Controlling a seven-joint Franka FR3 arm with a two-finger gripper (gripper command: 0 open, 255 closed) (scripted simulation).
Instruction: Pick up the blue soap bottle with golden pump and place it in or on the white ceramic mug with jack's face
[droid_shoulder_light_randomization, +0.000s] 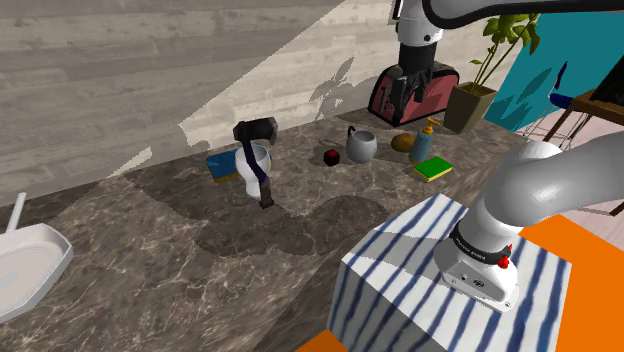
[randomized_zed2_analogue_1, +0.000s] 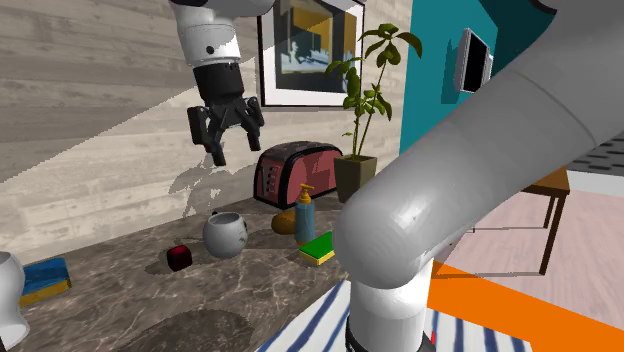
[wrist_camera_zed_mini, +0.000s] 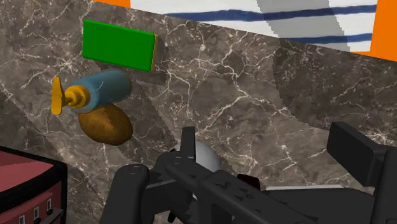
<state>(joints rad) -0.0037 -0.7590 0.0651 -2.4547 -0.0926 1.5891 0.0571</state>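
Observation:
The blue soap bottle (droid_shoulder_light_randomization: 424, 143) with its golden pump stands upright on the marble counter, between a brown lump (droid_shoulder_light_randomization: 402, 142) and a green sponge (droid_shoulder_light_randomization: 433, 168). The pale grey mug (droid_shoulder_light_randomization: 361, 146) with dark face marks sits just to the bottle's left in the shoulder view. My gripper (droid_shoulder_light_randomization: 413, 100) hangs open and empty high above the counter, in front of the red toaster (droid_shoulder_light_randomization: 415, 92), above and behind the mug and bottle. From the second exterior view, the gripper (randomized_zed2_analogue_1: 231, 150) is well above the mug (randomized_zed2_analogue_1: 225, 234) and the bottle (randomized_zed2_analogue_1: 304, 215). In the wrist view the bottle (wrist_camera_zed_mini: 95, 91) lies off to one side of the gripper (wrist_camera_zed_mini: 267, 137), and the mug (wrist_camera_zed_mini: 207, 154) is partly hidden by the hand.
A small dark red object (droid_shoulder_light_randomization: 331, 156) lies left of the mug. Farther left are a hammer (droid_shoulder_light_randomization: 258, 150) leaning on a white vessel (droid_shoulder_light_randomization: 255, 168) and a blue sponge (droid_shoulder_light_randomization: 220, 165). A potted plant (droid_shoulder_light_randomization: 472, 100) stands beside the toaster. A white tray (droid_shoulder_light_randomization: 25, 265) sits at the far left.

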